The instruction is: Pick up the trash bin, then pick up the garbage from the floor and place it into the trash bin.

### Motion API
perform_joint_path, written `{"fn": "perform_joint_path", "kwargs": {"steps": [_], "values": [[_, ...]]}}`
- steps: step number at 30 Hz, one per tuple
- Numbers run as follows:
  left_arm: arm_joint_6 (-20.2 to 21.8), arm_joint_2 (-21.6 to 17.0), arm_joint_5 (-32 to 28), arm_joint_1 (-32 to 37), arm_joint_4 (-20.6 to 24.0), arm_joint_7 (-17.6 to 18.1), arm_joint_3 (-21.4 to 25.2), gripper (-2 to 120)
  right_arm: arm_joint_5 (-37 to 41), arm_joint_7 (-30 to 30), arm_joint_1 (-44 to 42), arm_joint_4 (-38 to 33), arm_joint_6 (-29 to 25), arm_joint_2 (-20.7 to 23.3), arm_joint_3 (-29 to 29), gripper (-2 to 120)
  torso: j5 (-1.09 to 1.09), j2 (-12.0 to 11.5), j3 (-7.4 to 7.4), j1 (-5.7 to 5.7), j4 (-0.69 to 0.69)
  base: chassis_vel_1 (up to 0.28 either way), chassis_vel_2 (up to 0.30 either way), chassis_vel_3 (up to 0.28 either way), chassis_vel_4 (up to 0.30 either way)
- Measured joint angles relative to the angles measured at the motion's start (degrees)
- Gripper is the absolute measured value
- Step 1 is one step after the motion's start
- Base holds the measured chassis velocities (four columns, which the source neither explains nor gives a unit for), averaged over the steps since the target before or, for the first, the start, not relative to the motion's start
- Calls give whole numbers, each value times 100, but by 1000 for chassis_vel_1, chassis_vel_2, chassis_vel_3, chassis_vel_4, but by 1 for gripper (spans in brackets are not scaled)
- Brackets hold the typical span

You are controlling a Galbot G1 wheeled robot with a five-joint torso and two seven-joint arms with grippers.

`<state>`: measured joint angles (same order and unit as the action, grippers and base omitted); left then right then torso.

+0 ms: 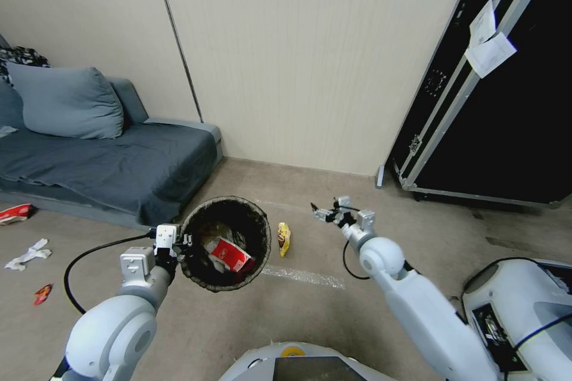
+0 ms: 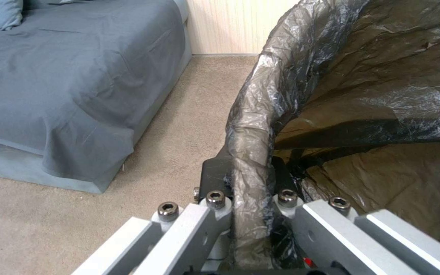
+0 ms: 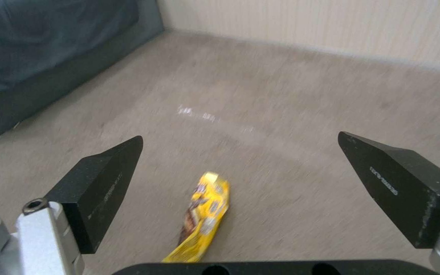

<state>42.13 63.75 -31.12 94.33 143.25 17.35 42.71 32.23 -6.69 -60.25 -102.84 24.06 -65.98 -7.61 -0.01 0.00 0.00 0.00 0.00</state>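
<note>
My left gripper [image 1: 179,243] is shut on the rim of the trash bin [image 1: 225,243] and holds it off the floor [image 1: 310,309]. In the left wrist view the fingers [image 2: 215,172] clamp the bag-covered rim [image 2: 253,126]. A red-and-white packet [image 1: 229,255] and other litter lie inside the bin. A yellow wrapper [image 1: 283,239] lies on the floor just right of the bin. My right gripper [image 1: 325,212] hovers open right of and above that yellow wrapper [image 3: 202,215], which shows between its black fingers [image 3: 103,183].
A grey sofa [image 1: 107,161] stands at the left and a black flight case [image 1: 494,101] at the right. More garbage lies at far left: a red packet [image 1: 15,213], crumpled white paper [image 1: 27,255], a small red scrap [image 1: 42,293]. A black cable [image 1: 89,256] loops beside my left arm.
</note>
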Motion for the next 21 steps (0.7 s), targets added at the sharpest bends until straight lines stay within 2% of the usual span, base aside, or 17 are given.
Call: {"fn": "perform_joint_path", "kwargs": {"steps": [3, 5, 9, 11, 21], "values": [[0, 0, 0, 13, -1, 0, 2, 1, -19, 8, 31, 218, -6, -162, 80, 100, -1, 0, 0, 0, 0, 0, 0, 0, 0], [0, -6, -2, 50, -1, -2, 1, 1, -113, 3, 104, 687, -107, -429, 268, 100, 0, 0, 0, 0, 0, 0, 0, 0, 0], [0, -9, -4, 64, -1, -2, 1, 1, -228, -2, 192, 1109, -175, -629, 359, 100, -1, 0, 0, 0, 0, 0, 0, 0, 0], [0, -18, -7, 72, -1, -4, 12, 1, -398, -3, 310, 1635, -265, -844, 427, 100, 0, 0, 0, 0, 0, 0, 0, 0, 0], [0, -32, -9, 113, -1, -51, 10, 1, -1034, -79, 508, 2616, -612, -1215, 486, 100, -1, 0, 0, 0, 0, 0, 0, 0, 0]]}}
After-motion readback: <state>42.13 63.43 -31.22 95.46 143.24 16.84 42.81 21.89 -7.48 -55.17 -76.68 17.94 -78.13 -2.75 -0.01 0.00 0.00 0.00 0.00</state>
